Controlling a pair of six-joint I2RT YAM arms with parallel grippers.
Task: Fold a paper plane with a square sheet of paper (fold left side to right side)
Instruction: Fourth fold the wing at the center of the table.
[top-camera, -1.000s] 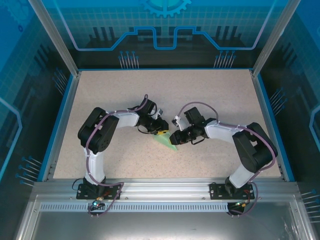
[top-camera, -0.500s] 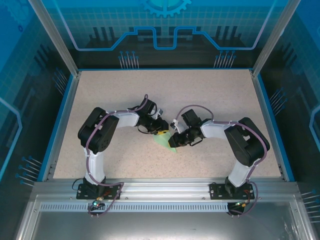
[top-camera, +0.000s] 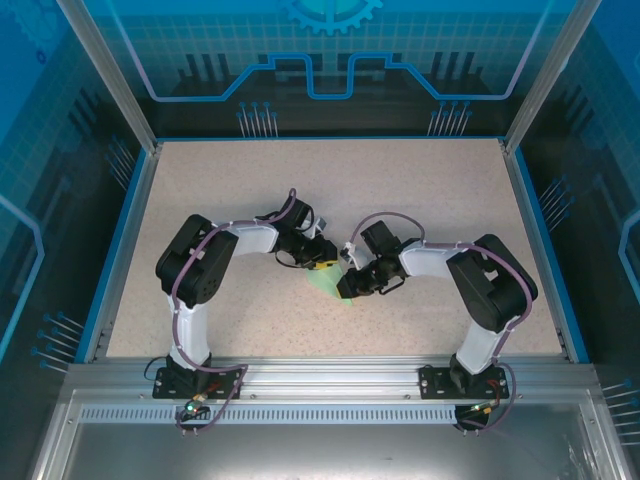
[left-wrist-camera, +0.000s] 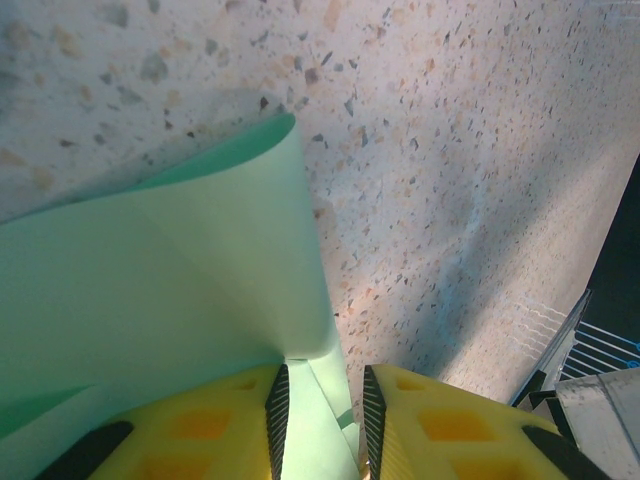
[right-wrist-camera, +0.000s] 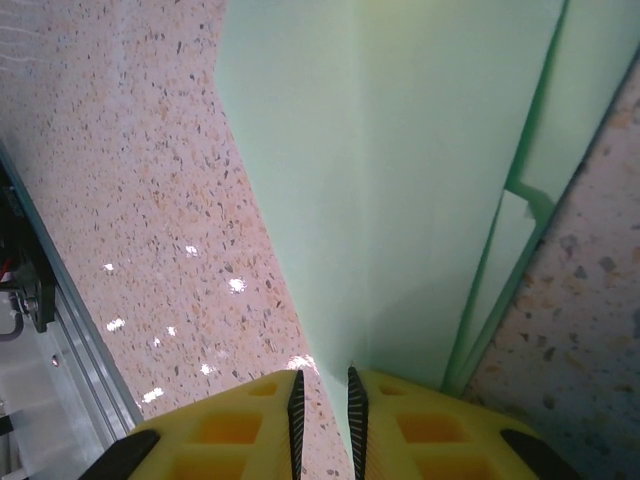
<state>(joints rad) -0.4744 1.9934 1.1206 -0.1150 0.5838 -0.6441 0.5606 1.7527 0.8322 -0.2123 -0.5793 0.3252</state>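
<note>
Mid-fold, not a plane yet: square sheet of paper (top-camera: 326, 279) lies mid-table btwn both arms, already creased/layered, w/ left gripper (left-wrist-camera: 320, 415) open by a curled flap and right gripper (right-wrist-camera: 322, 410) open at its edge; final folds left, I'd judge.

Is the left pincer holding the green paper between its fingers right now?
No, in the left wrist view the left pincer has the green paper beneath its parted yellow fingers.
</note>
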